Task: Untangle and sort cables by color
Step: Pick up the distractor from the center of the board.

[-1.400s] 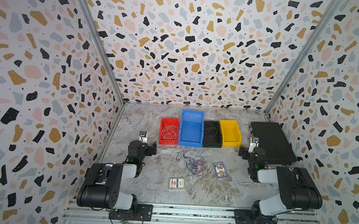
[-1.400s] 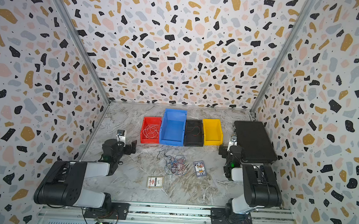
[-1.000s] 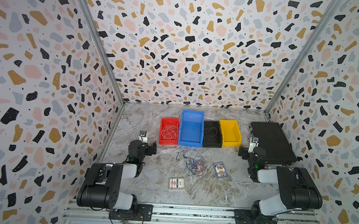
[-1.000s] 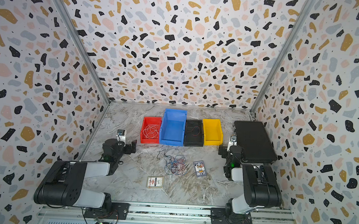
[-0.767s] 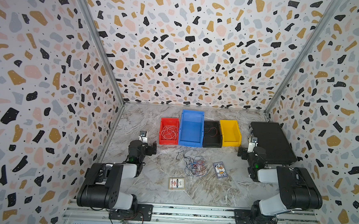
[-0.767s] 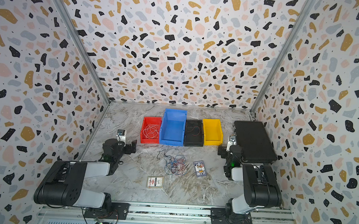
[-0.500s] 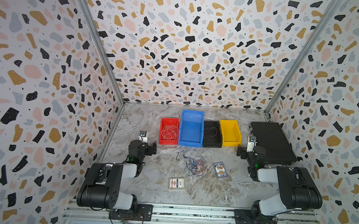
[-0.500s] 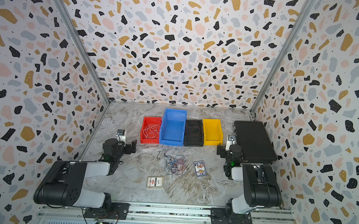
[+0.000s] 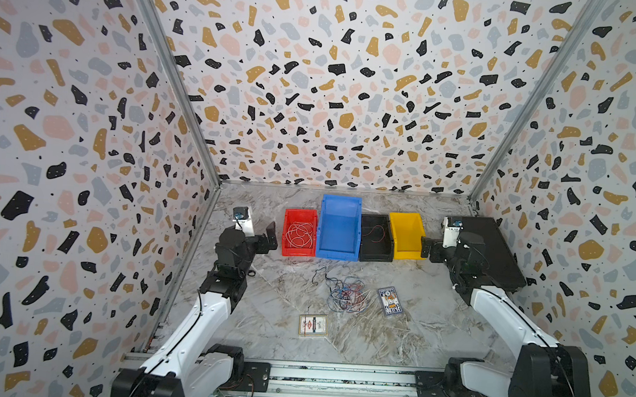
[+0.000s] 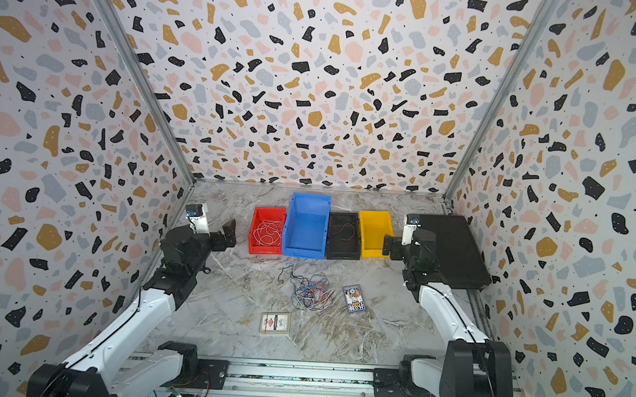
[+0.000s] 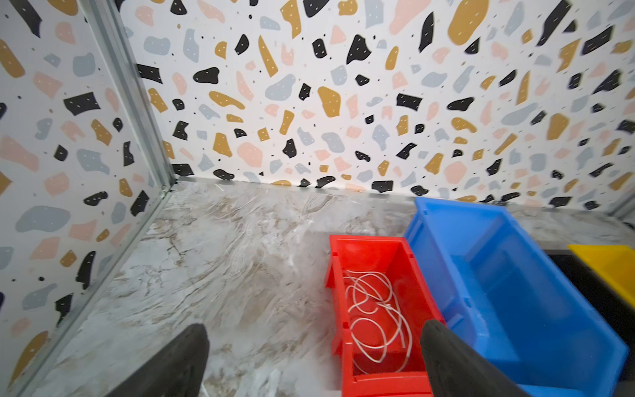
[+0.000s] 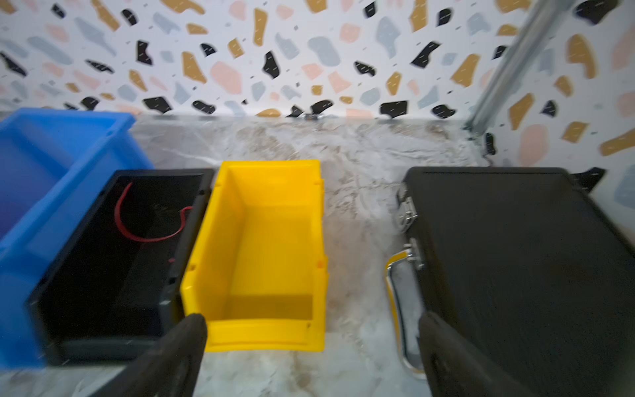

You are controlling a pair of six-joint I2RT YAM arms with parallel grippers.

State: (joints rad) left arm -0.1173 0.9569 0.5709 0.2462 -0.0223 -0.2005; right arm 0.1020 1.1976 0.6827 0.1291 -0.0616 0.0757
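- The left gripper (image 9: pixel 268 238) hangs empty, its fingers (image 11: pixel 178 361) spread wide with nothing between them but bare table (image 9: pixel 264 317).
- The red bin (image 9: pixel 300 213) sits just ahead of those fingers, its near corner close beside one fingertip. A white cable (image 11: pixel 374 319) lies looped on its floor, so at least one strand counts as put away.
- The blue bin (image 9: pixel 340 202) is next, further from the left fingers and touching the red one. What shows of its inside looks empty.
- The tangle of cables (image 9: pixel 346 294) lies on the table well apart from both sets of fingers, back toward the arm bases and about midway between the two grippers. Blue, red, white and dark strands are knotted together, and neither gripper touches them.
- Two card packs (image 9: pixel 389 301) lie near the tangle, one just beside it and one closer to the bases. They look to be no part of the job.
- The black bin (image 12: pixel 103 192) stands ahead of the right fingers and off to their inner side. A single red cable (image 12: pixel 144 237) curls in it.
- The yellow bin (image 12: pixel 268 165) is straight ahead of the right fingers and shows nothing inside.
- The right gripper (image 9: pixel 425 247) is just beside the yellow bin's near corner, its fingers (image 12: pixel 171 354) wide apart and empty.
- A closed black case (image 12: pixel 515 240) lies by the outer right finger.
- Judged from this, the sort is only begun. A couple of strands are binned, most are knotted in the pile, and both grippers must come back to it.
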